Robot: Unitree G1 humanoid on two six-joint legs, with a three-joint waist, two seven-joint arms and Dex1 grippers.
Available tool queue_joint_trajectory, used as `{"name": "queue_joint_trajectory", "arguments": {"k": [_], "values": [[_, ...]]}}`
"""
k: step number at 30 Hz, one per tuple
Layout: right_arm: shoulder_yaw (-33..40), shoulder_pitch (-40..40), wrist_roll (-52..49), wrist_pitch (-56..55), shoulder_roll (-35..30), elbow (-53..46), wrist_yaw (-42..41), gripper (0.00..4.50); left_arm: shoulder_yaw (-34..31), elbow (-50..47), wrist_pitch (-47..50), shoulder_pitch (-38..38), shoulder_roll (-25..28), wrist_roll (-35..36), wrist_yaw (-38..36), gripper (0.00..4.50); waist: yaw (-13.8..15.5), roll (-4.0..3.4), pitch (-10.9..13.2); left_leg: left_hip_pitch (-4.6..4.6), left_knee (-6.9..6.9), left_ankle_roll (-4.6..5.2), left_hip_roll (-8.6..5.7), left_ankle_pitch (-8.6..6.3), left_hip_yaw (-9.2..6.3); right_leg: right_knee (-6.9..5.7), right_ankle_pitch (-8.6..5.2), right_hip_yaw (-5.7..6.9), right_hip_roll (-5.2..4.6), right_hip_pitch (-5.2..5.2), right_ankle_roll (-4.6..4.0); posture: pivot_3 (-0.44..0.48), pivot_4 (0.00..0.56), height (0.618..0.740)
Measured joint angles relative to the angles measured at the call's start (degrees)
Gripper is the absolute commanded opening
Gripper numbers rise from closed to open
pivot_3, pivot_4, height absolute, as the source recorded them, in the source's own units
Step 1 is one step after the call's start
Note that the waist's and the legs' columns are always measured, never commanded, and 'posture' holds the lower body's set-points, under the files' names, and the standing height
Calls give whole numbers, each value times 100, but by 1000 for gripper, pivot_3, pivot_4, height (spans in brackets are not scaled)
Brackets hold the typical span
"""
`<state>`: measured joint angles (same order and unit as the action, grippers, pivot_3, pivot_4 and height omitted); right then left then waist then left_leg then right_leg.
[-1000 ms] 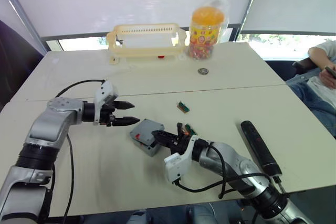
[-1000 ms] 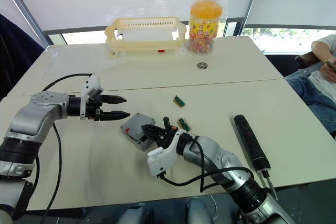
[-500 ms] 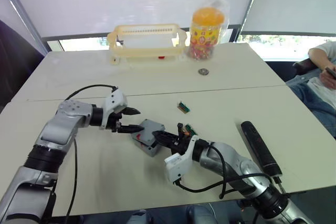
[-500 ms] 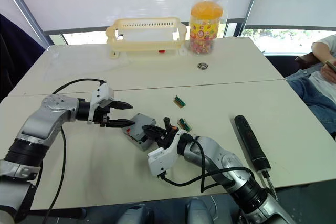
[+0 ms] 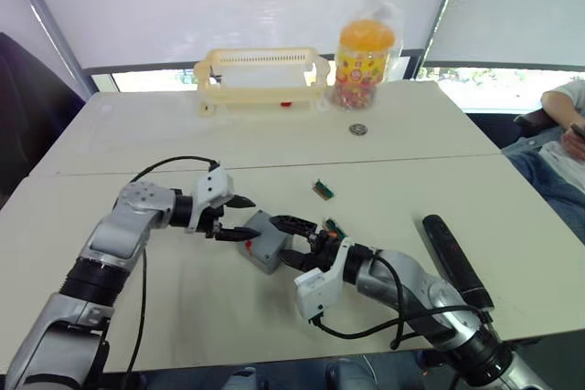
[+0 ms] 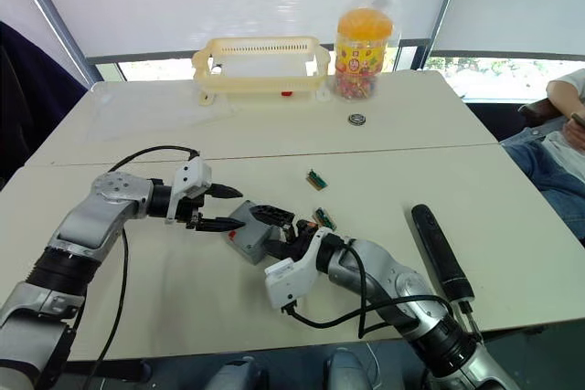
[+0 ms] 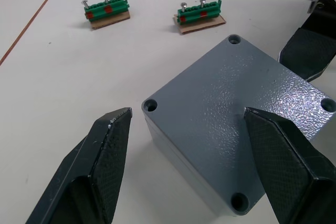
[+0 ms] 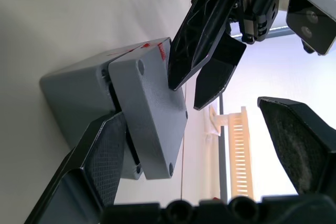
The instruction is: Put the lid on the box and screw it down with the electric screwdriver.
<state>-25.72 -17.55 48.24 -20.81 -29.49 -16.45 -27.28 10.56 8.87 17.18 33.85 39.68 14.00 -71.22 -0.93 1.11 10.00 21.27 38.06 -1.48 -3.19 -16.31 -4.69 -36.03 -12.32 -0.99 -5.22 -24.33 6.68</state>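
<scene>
Flanking the box [image 5: 263, 241] mid-desk [image 5: 164, 299] with the lid [image 7: 247, 140] askew on top, my left gripper [image 5: 238, 217] and right gripper [image 5: 291, 242] both spread apart, electric screwdriver [image 5: 454, 260] lying at right.

Your left gripper [image 5: 239, 217] reaches in from the left, arm bent at the elbow, fingers spread wide. Your right gripper [image 5: 294, 241] points back toward it from the right, forearm low and angled across, its fingers parted too. Tips nearly meet.
</scene>
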Motion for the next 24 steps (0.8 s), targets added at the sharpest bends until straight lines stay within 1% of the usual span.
{"name": "queue_joint_trajectory", "arguments": {"k": [4, 9, 12, 15, 17, 18, 21, 23, 24], "values": [[103, 282, -127, -67, -324, -37, -107, 4439, 37, 41, -172, -33, -15, -82, 20, 3507, 11, -1, -3, 0, 1, 0, 0, 0, 2, 0, 0, -1, 0, 1, -1, 0, 150, 740], [405, 456, -360, -71, -465, -121, -104, 4439, 30, 67, -192, -41, -41, -85, 32, 3507, 14, -1, -8, -1, 1, 0, 1, 0, 1, -1, -1, 0, 0, 3, -1, 0, 150, 740], [616, 684, -782, 188, -303, -121, -113, 4439, -25, 44, -138, -67, -56, -73, 38, 3507, 14, -1, -10, -2, 1, 1, 2, 0, 0, 0, -1, 0, 0, 5, -1, 0, 150, 740], [910, 903, -1665, 815, 200, -170, -242, 4439, -142, 26, 292, -102, -148, 166, 82, 3507, 12, -1, -9, 1, 1, 1, 4, 0, -4, -1, -1, 1, 0, 2, -2, 0, 150, 740], [1147, 1013, -2369, 1457, 603, -379, -372, 4439, -376, -16, 905, -80, -143, 543, 109, 3507, 8, 7, -1, 9, 2, 1, 8, 0, -11, -2, 0, 6, 2, -4, -2, 0, 150, 740], [1264, 1036, -2738, 1781, 773, -538, -445, 4439, -593, -50, 1272, 6, -101, 797, 147, 3507, 6, 8, 6, 13, 2, 1, 9, 0, -12, -4, 0, 6, 2, -11, -2, 0, 150, 740], [1476, 1087, -3445, 2469, 910, -923, -623, 4439, -1244, -333, 1948, 315, 194, 1331, 279, 3507, -1, 8, 7, 13, 1, 1, 10, -1, -12, 0, 0, 6, 2, -13, -1, 0, 150, 740], [1605, 1194, -3875, 3025, 1010, -1184, -705, 4439, -1618, -373, 2171, 426, 431, 1497, 427, 3507, -12, 5, 6, 9, -2, 3, 9, -2, -10, 0, -1, 3, 2, -13, -1, 0, 150, 740], [1668, 1225, -4044, 3277, 1060, -1277, -713, 4439, -1685, -367, 2199, 403, 533, 1495, 481, 3507, -17, 4, 6, 8, -3, 3, 9, -2, -9, -1, -1, 2, 2, -13, -1, 0, 150, 740]]}}
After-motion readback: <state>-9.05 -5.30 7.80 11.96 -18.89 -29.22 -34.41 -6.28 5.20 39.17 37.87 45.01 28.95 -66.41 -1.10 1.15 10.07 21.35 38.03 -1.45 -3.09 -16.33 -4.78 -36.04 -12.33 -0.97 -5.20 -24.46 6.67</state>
